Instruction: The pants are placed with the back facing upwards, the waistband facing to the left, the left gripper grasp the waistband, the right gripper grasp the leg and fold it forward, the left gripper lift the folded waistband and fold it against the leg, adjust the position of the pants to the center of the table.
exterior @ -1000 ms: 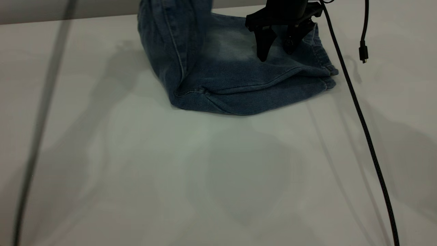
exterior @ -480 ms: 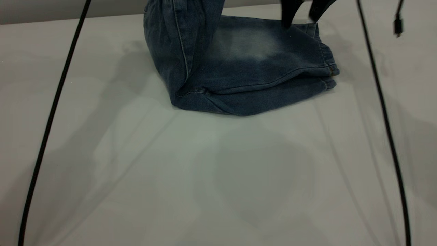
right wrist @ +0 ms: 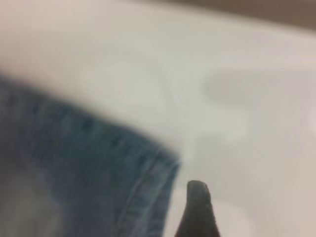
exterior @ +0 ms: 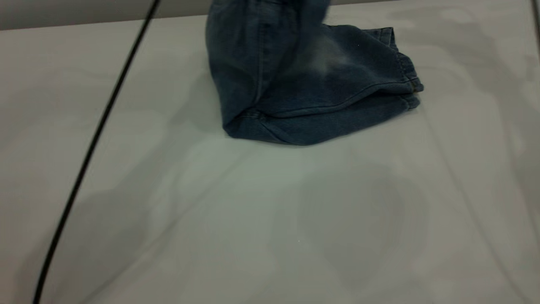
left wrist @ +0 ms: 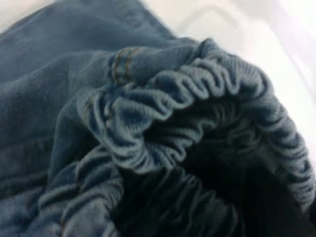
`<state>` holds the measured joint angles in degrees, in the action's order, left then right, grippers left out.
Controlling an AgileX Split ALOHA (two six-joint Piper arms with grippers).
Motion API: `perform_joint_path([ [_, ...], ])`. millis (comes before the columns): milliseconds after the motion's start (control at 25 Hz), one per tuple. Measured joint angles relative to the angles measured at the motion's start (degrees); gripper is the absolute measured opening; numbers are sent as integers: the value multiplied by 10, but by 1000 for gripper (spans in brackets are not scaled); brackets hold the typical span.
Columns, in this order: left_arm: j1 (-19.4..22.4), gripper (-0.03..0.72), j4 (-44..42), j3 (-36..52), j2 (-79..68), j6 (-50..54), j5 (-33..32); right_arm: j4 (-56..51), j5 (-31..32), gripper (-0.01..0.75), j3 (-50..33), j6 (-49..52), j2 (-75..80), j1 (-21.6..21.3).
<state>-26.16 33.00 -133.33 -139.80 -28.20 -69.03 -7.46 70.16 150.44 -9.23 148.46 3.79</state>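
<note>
Denim pants [exterior: 312, 84] half-lifted at the far side of the white counter [exterior: 253, 219].

Their ruched waistband [left wrist: 197, 98] rises out of the exterior view, filling the left wrist view; the left claw grips it. One right claw fingertip [right wrist: 197, 207] hangs above the counter just beside a hem; whether that claw is spread cannot be told.

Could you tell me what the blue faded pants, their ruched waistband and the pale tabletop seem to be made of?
Blue faded pants: denim, by twill weave and tan stitching. Ruched waistband: ribbed, probably elasticated denim. Pale tabletop: smooth, slightly glossy; material unclear.
</note>
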Motion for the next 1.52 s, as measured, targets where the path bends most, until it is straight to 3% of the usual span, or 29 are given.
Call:
perform_joint_path([
  [200, -35, 75, 0, 0, -3, -34, 47, -1, 0, 465, 5, -1, -20, -23],
  [440, -43, 113, -20, 0, -38, -34, 56, -1, -1, 465, 15, -2, -41, -41],
  [520, -43, 174, -8, 0, -54, -34, 65, -3, -1, 465, 15, -2, -45, -43],
  [760, -44, 476, 42, 1, -66, -48, 150, -3, -1, 465, 15, -3, -46, -44],
  [880, -44, 564, 72, 1, -66, -67, 197, -4, -1, 465, 15, -3, -46, -44],
  [1000, -44, 584, 87, -1, -63, -66, 208, -4, -1, 465, 15, -3, -45, -44],
  [1160, -43, 585, 41, -18, -62, -41, 157, -25, -1, 465, 15, -3, -45, -44],
  [1320, -43, 586, -69, -23, -64, 33, 68, -56, -2, 465, 15, -3, -45, -43],
  [1520, -48, 587, -183, -23, -93, 137, 9, -74, -2, 465, 14, -4, -53, -37],
])
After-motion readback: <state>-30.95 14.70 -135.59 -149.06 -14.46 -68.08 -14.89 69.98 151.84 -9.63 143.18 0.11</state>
